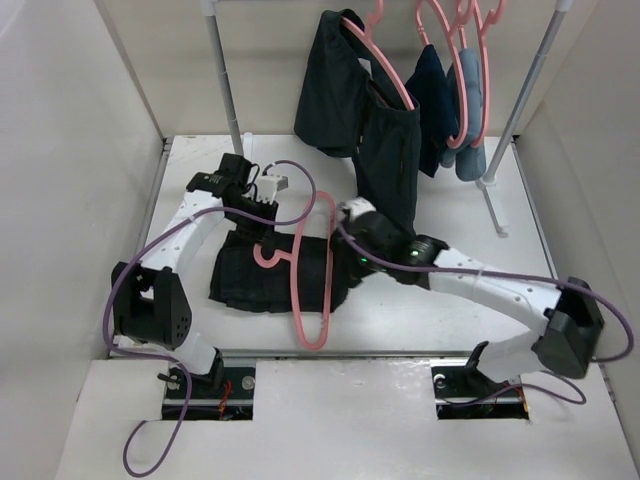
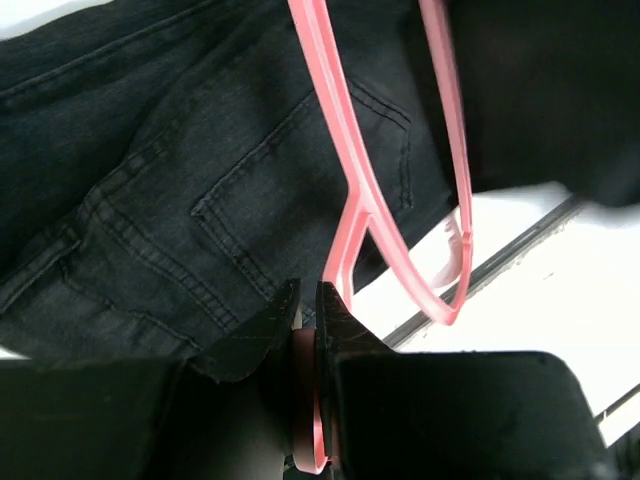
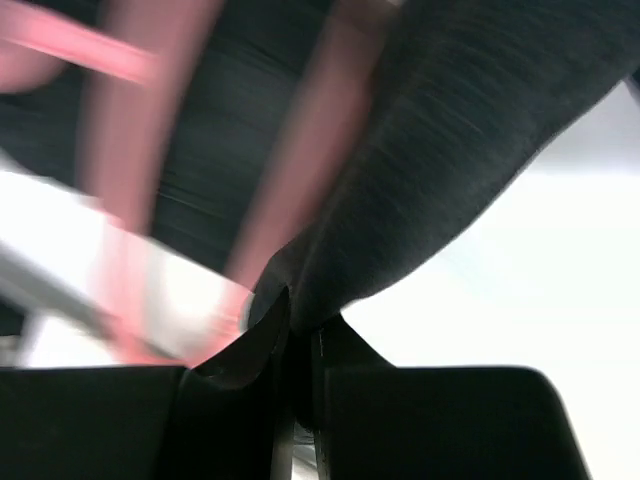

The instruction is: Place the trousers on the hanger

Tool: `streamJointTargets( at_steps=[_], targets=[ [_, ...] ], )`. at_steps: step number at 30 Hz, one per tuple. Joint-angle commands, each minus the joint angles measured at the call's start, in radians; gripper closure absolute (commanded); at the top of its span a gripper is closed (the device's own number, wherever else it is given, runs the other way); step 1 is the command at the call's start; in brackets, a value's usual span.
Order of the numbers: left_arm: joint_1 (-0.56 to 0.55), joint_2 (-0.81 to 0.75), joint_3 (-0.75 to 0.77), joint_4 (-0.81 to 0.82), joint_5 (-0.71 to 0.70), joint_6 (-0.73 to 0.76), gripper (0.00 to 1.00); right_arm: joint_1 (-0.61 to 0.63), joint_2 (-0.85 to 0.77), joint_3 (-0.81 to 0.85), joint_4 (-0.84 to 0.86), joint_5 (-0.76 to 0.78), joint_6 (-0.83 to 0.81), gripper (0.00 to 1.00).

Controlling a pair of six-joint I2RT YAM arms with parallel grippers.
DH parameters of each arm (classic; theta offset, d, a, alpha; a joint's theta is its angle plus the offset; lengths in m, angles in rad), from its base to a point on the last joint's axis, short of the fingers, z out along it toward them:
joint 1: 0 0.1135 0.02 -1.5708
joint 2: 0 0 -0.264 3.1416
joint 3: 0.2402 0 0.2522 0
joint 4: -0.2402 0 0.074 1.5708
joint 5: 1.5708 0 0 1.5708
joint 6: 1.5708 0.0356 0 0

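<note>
The black, faded trousers [image 1: 250, 280] lie folded on the white table, a back pocket showing in the left wrist view [image 2: 150, 180]. Across them lies the pink hanger [image 1: 312, 322], its hook toward the left. My left gripper [image 1: 264, 232] is shut on that hook, and pink plastic shows between the jaws [image 2: 308, 300], with the hanger's frame [image 2: 345, 180] stretching away over the denim. My right gripper [image 1: 348, 266] sits at the trousers' right end, shut on a raised fold of dark cloth [image 3: 450, 150]; its jaws [image 3: 300, 315] pinch the fold. The blurred pink hanger [image 3: 300, 160] crosses behind it.
At the back stands a clothes rack on metal poles [image 1: 225, 80] [image 1: 525, 100], with a foot on the table [image 1: 495, 205]. On pink hangers hang a black garment [image 1: 345, 90], a navy one [image 1: 437, 95] and a light-blue one [image 1: 470, 110]. White walls close both sides.
</note>
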Motion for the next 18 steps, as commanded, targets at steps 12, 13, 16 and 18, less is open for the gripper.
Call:
streamJointTargets(
  at_steps=[12,13,16,18],
  targets=[
    [0.023,-0.068,-0.024,0.017,-0.016,0.006,1.00,0.076,0.508,0.296,0.389,-0.308,-0.136,1.00],
    [0.034,-0.068,-0.024,0.017,-0.006,0.006,1.00,0.076,0.531,0.285,0.423,-0.390,-0.145,0.98],
    [0.043,-0.068,-0.033,0.017,-0.006,0.006,1.00,0.076,0.636,0.295,0.462,-0.475,-0.202,0.85],
    [0.052,-0.068,-0.024,0.017,0.004,0.006,1.00,0.064,0.653,0.285,0.462,-0.529,-0.214,0.63]
  ],
)
